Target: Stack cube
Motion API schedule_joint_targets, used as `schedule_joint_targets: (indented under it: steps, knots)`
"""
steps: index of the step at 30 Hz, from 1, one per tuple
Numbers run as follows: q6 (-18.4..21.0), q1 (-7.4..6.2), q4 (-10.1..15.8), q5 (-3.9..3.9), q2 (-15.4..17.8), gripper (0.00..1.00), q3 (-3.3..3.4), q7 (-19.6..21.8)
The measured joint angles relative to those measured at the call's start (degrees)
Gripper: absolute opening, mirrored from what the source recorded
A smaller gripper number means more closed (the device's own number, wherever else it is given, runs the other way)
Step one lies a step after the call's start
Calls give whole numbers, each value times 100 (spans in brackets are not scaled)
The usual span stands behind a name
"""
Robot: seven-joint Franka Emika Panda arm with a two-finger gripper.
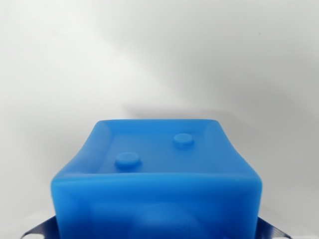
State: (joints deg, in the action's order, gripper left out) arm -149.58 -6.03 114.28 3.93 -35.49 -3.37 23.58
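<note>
- Wrist view: a blue cube point(157, 174) fills the lower middle of the picture, hard up against the camera, its near face cut off by the bottom edge.
- Its upper face is recessed inside a raised rim, and two round studs point(128, 160) stand in that recess, one toward the wrist view's left and nearer, the other toward the wrist view's right and further back.
- Behind it lies a plain white surface point(159, 55), with a soft shadow just past the cube's far edge. No edge or corner of that surface shows, so I cannot place the cube on it more exactly.
- At the two bottom corners dark blue-grey slivers point(42, 230) flank the cube; they may be the fingers of the gripper, but too little shows to be sure. I cannot tell how far the jaws stand apart, nor whether they have hold of the cube or merely sit beside it.
- Handling, as I judge it: the cube looks like moulded, faintly translucent plastic or rubber, with rounded edges and a smooth sheen, so probably light, fairly stiff, not fragile and a little slippery.
- The flat opposite side walls seem the sensible place to grip, low enough to leave the studded top free.
- I can read no brand, label or writing anywhere.
</note>
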Motion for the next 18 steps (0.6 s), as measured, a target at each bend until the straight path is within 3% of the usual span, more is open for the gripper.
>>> schedule_joint_targets:
  steps: [18]
  knots:
    - [391,22,113,-29,517,0,-36,-14]
